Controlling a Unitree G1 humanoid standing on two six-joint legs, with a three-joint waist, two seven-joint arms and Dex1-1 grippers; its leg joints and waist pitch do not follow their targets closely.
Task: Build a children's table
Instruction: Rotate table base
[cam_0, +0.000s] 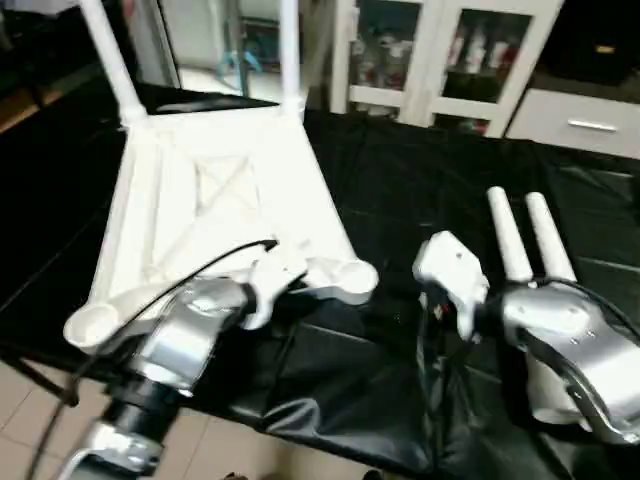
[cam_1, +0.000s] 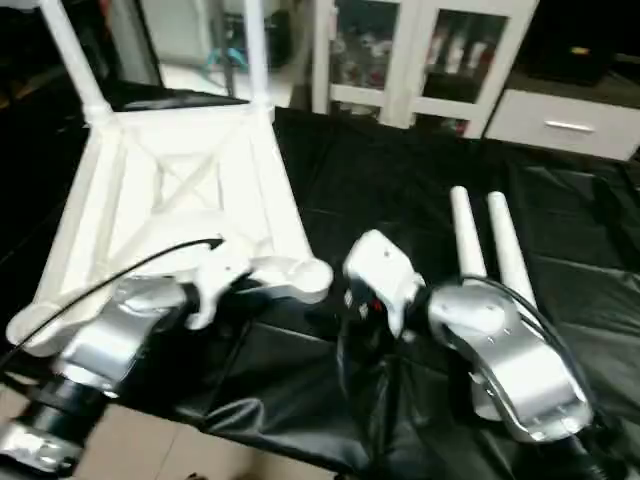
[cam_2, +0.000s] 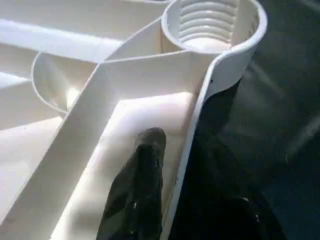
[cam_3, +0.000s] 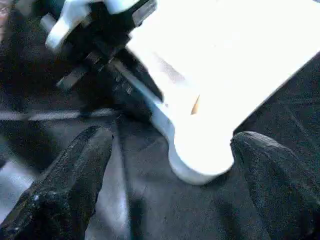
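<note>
Tabletop (cam_0: 215, 215) lies ribs-up on the black work table (cam_0: 420, 200). Left gripper (cam_2: 165, 165) seemingly clamps its near rim; right gripper (cam_3: 165, 175) hangs open. Now let go of the rim.

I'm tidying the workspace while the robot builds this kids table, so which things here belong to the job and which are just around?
Part of the job:
tabletop, upside down
two fitted legs
two loose legs on the black work table

Just around:
white cabinet
drawer unit
</note>
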